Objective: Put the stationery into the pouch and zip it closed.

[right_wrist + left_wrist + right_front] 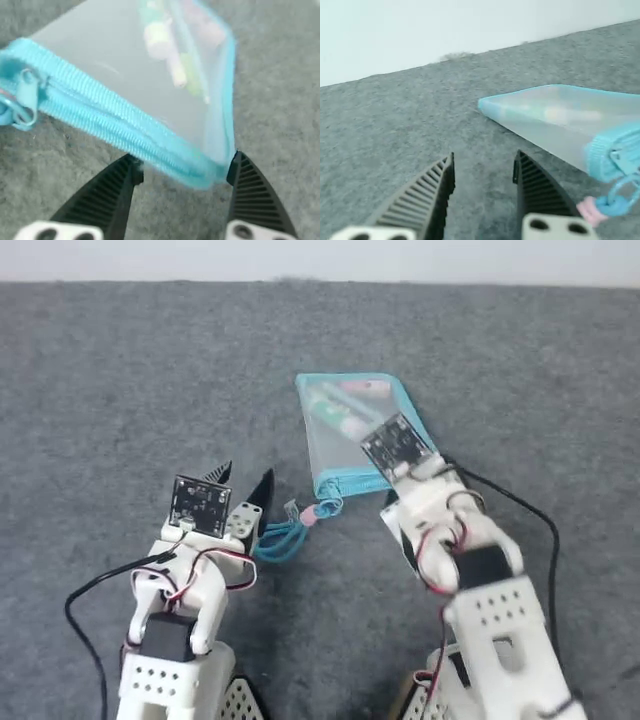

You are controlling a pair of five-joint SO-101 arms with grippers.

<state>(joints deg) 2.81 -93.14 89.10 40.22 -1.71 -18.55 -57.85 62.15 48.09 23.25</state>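
Mid-table: pouch (345, 445), stationery (345, 405) inside; right gripper (183, 162) agape astride its near right corner, gripping nothing; left gripper (484, 162) open, empty, beside zipper pull (592, 210); advisable: clamp corner before tugging.

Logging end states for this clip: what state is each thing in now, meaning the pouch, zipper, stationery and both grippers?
pouch: tilted, zipper end raised, filled.
zipper: looks closed, slider at one end.
stationery: inside the pouch.
left gripper: open, empty.
right gripper: open, straddling a zipper-end corner of the pouch.
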